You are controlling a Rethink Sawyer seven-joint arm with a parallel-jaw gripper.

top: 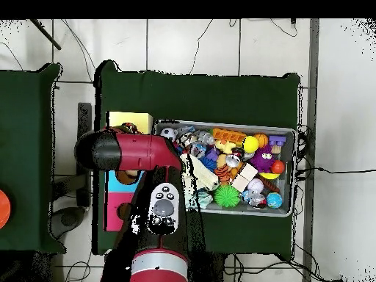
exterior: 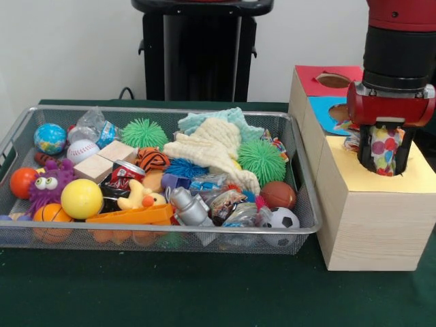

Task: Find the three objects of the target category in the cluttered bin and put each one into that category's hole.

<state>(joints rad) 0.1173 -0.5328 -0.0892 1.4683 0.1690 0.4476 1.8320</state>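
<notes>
On the green table (exterior: 170, 293), the bin (exterior: 163, 240) takes the near left, its mesh front wall closest to the camera. Along that front edge lie an orange plastic piece (exterior: 133, 216), a small basketball (exterior: 52, 214), a silver robot figure (exterior: 189, 206) and a soccer ball (exterior: 282, 219). Just behind them sit a yellow ball (exterior: 81, 198), a purple googly-eyed toy (exterior: 49, 182), a yellow duck (exterior: 139, 197) and a brown football (exterior: 278, 194). Mid-bin are two pale wooden blocks (exterior: 105, 161), a red can (exterior: 124, 174) and a pale yellow knitted cloth (exterior: 211, 151) draped over the heap. Toward the far wall are a globe ball (exterior: 50, 138), a baseball (exterior: 83, 150), two spiky green balls (exterior: 144, 133) and a light blue cloth (exterior: 216, 120).

To the right of the bin, outside it, stands the pale wooden box (exterior: 371, 225) with the yellow top, nearest of three in a row; the blue-topped box (exterior: 327, 112) and red-topped box (exterior: 320, 80) stand behind it. The end effector (exterior: 385, 163) hangs straight over the yellow top, its fingers pinching a patterned soft piece (exterior: 385, 147), red, blue, yellow and white, which dangles upright between them. The hole (exterior: 385, 170) is largely hidden behind the piece and fingers; the piece's lower end sits right at it. In the overhead view the arm (top: 139, 150) covers this spot, with only the box's yellow top (top: 129, 121) showing.
</notes>
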